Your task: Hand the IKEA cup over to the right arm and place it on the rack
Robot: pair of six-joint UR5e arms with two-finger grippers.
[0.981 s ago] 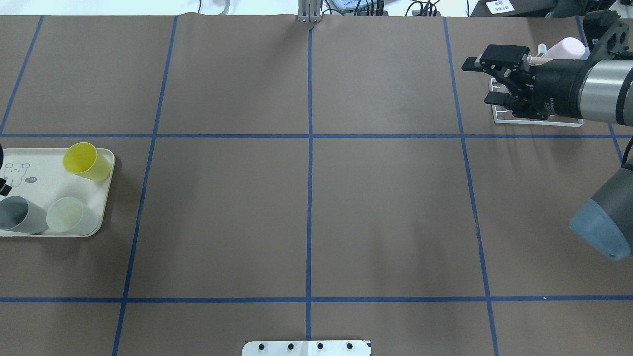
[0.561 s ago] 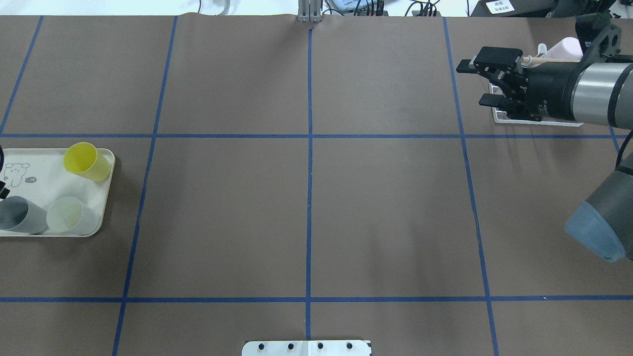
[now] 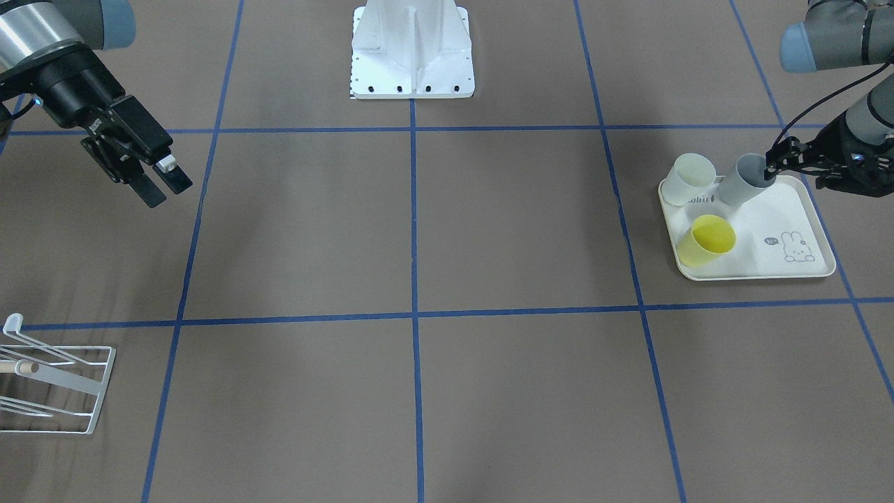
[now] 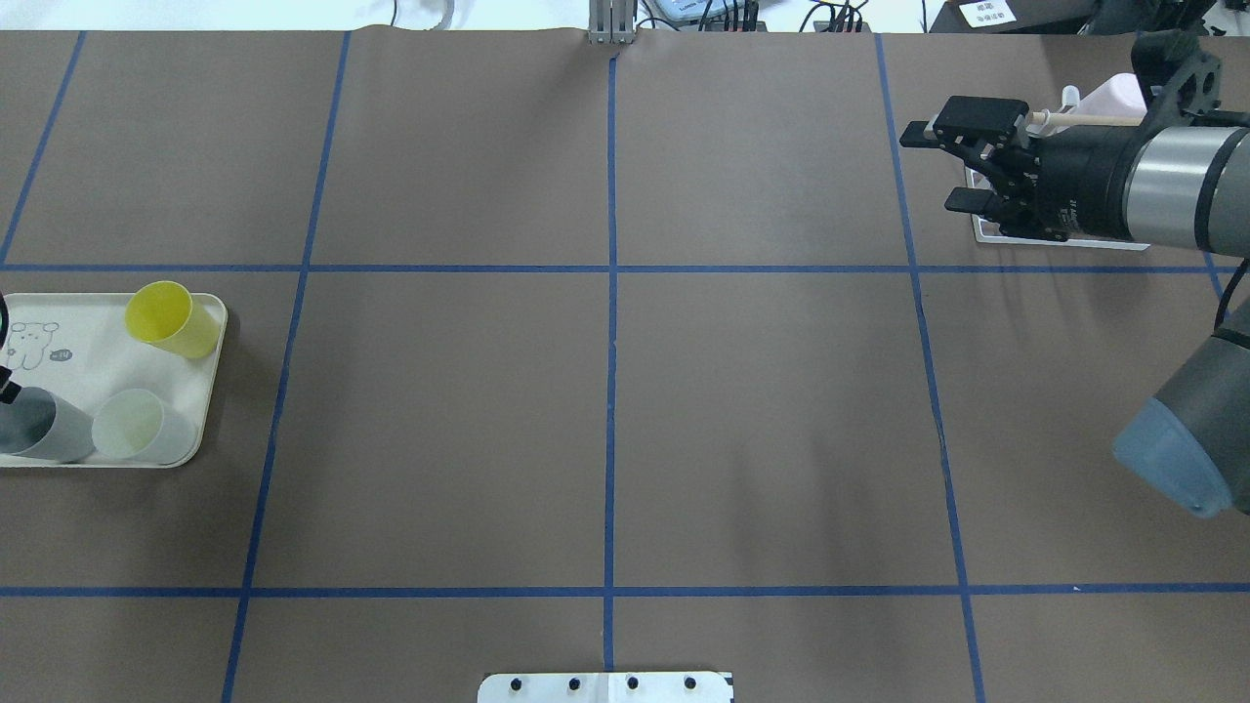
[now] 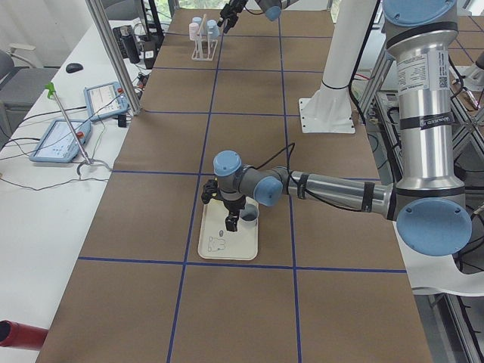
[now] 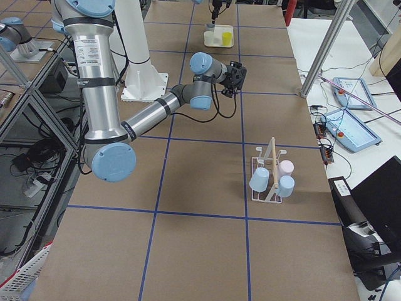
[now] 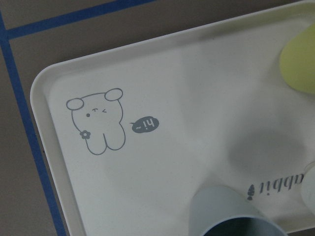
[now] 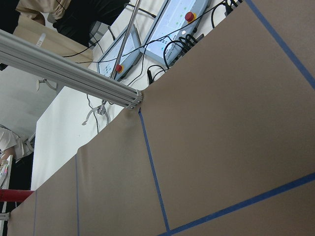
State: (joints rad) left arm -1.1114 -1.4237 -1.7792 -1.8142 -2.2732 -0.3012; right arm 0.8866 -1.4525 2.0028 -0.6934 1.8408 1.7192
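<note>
Looking at the grey cup (image 3: 742, 180) here, standing upright at the robot-side edge of the tray (image 3: 754, 209), just beside the pale cup (image 3: 688, 179), with the yellow cup (image 3: 707, 239) upright nearer the tray's middle. Found the tray itself on the left side of the desk (image 4: 781, 391). Got the left gripper (image 3: 772, 168) right at the grey cup's rim, probably one finger inside and one outside, still open, but honestly can't tell whether touching: too small in the front view, and no fingers visible in the wrist view. Spotted the right gripper (image 4: 935, 168) with jaws spread wide and nothing between them, hovering near the rack (image 6: 269, 183) at the desk's far right corner, three more cups (image 6: 259, 179) hung there already. Judging by looks: thin plastic, light, stiff enough but smooth, so likely to slip or pivot in a rim pinch. Better to take the wall just below the rim with the left gripper and leave the base end free for the right gripper. Would go gentle on the squeeze too; no real worry about breakage, more about popping out mid hand-over.
</note>
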